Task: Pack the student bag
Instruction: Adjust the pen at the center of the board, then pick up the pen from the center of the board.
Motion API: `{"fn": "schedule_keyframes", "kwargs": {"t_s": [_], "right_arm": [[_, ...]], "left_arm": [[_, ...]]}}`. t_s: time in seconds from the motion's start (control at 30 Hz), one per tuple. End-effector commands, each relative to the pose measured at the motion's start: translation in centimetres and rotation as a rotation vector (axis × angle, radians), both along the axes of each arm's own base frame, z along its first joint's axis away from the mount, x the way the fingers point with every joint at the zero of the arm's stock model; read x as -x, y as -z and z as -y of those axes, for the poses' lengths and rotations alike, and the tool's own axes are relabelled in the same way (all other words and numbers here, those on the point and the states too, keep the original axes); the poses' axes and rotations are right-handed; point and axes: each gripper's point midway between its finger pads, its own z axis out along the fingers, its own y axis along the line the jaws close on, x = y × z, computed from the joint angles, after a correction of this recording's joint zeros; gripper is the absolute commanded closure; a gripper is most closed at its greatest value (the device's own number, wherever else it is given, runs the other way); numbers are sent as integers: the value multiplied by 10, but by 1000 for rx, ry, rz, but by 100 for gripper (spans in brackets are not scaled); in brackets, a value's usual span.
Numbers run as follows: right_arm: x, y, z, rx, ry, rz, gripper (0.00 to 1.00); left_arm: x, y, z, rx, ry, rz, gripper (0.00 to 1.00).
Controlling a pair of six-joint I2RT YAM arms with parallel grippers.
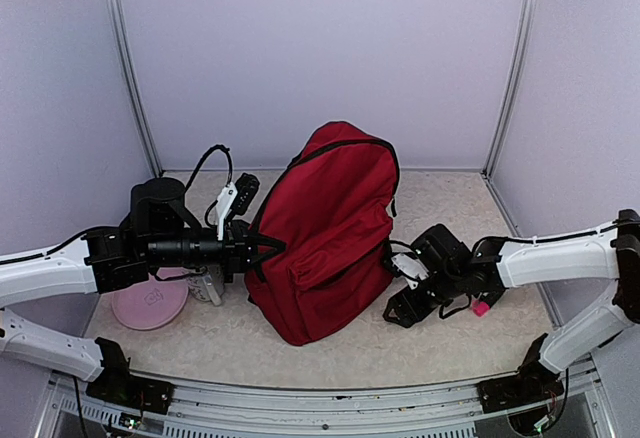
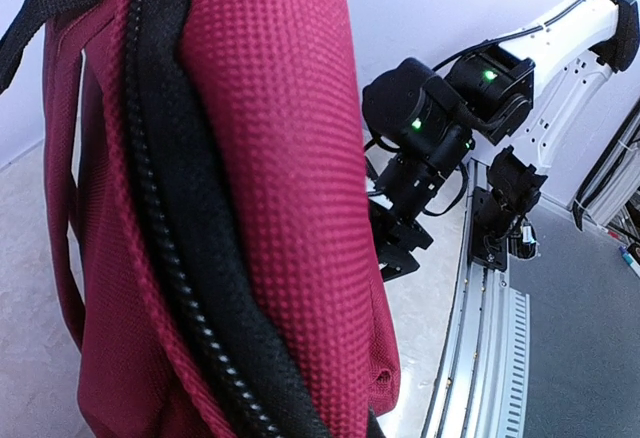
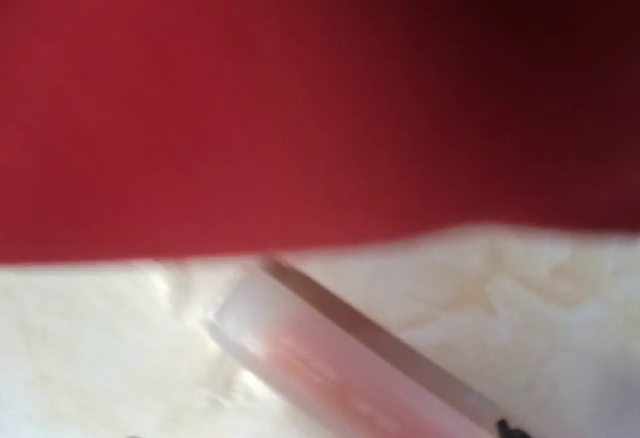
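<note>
Top external | large dark red fabric backpack (image 1: 330, 228) between grippers | left gripper (image 1: 252, 248) pressed together at it | right gripper (image 1: 402, 308) beside it, spread unclear

The top camera looks down from the near edge over everything; both wrist cameras sit close against the large dark red fabric backpack (image 1: 330, 228), shared by all three.

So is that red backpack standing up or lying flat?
Standing up. In the top view the backpack rests on its bottom end on the table, rounded top raised.
</note>
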Motion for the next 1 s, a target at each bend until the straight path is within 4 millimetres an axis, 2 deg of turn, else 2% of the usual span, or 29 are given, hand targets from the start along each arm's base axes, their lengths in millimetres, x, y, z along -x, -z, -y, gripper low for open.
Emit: {"fn": "schedule_keyframes", "kwargs": {"t_s": [0.0,0.13,0.2,0.33,0.47,0.67,0.8,0.83,0.97], "right_arm": [[-4,20,3,35,-24,26,20],[13,46,-1,128,-79,-4,23],[24,52,-6,191,-110,3,25],[49,49,-17,202,-154,-22,29],[58,39,-5,230,-81,-42,38],[61,34,15,346,-69,-67,33],[68,41,7,378,-126,-145,34],[69,45,8,397,-125,-156,36],[70,52,7,435,-139,-177,59]], "left_arm": [[3,-22,4,49,36,29,100],[4,-22,4,48,40,31,100],[3,-22,3,47,36,33,100],[4,-23,4,49,40,32,100],[4,-23,4,53,44,29,100],[5,-24,4,55,47,28,100],[5,-23,4,54,47,27,100],[5,-24,4,55,45,28,100],[5,-23,4,52,43,30,100]]}}
